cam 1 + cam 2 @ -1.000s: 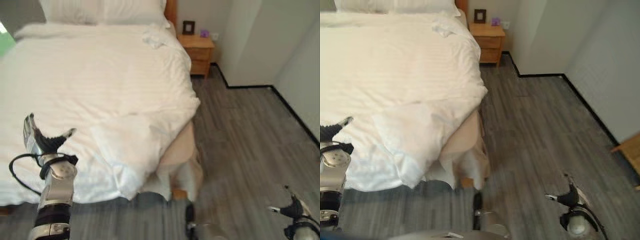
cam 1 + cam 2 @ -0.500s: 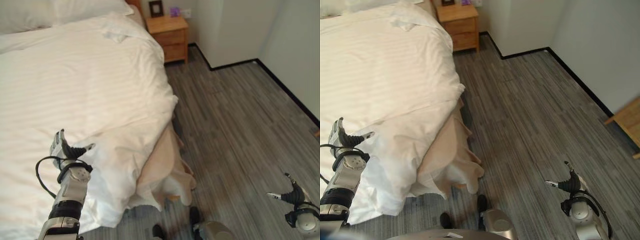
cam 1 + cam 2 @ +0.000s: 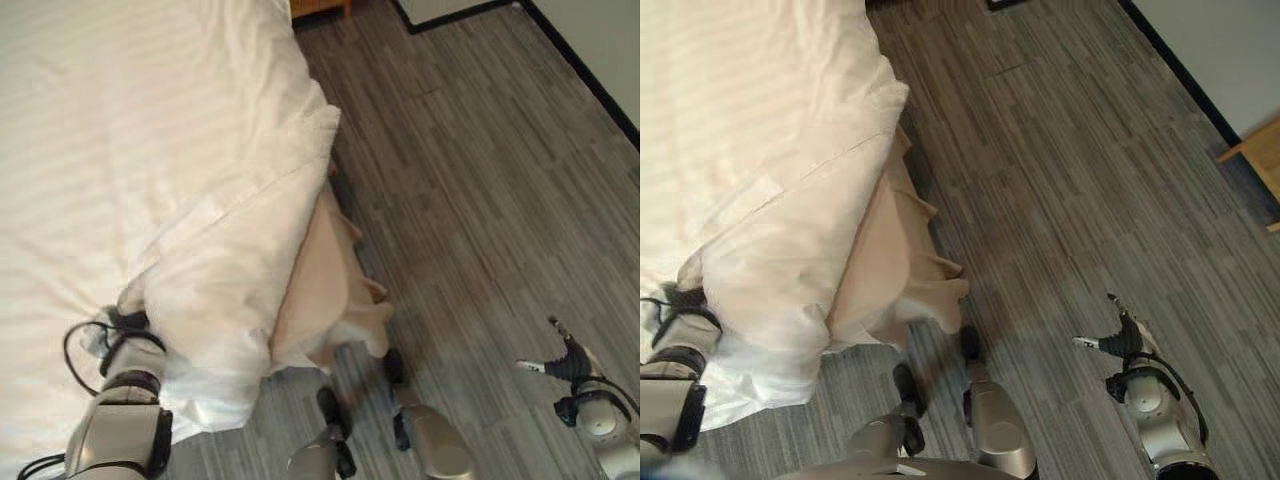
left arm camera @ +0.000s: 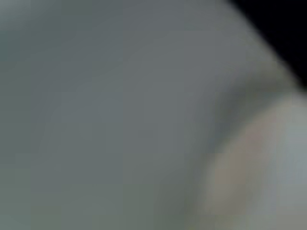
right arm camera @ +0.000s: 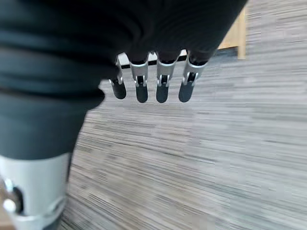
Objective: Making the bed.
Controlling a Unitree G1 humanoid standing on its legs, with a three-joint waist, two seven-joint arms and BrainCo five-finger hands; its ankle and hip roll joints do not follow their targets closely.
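The white duvet point(image 3: 150, 150) is lying over the bed point(image 3: 740, 120), covering most of what is showing of it, and its near corner is folding back on itself in a thick, rumpled bulge point(image 3: 215, 300) right at the foot corner. Under that bulge a beige bed skirt point(image 3: 325, 290) is hanging out from the corner and draping down toward the grey wood-plank floor point(image 3: 480, 180). The left robot hand point(image 3: 120, 325) is sitting at the edge of the bulging corner, touching the cloth, with its fingers going in under or behind the fold, so I cannot tell whether they are curling on the duvet or lying straight; the left wrist view is giving nothing but a close grey-white blur of fabric. The right robot hand point(image 3: 1120, 335) is hanging well apart from the bed, out over the bare floor, with nothing in it; in its own wrist view the fingers point(image 5: 162, 84) are pointing down in a relaxed, fairly straight row over the planks. A light wooden piece of furniture point(image 3: 1255, 160) is showing at the far edge of the floor beside the wall.
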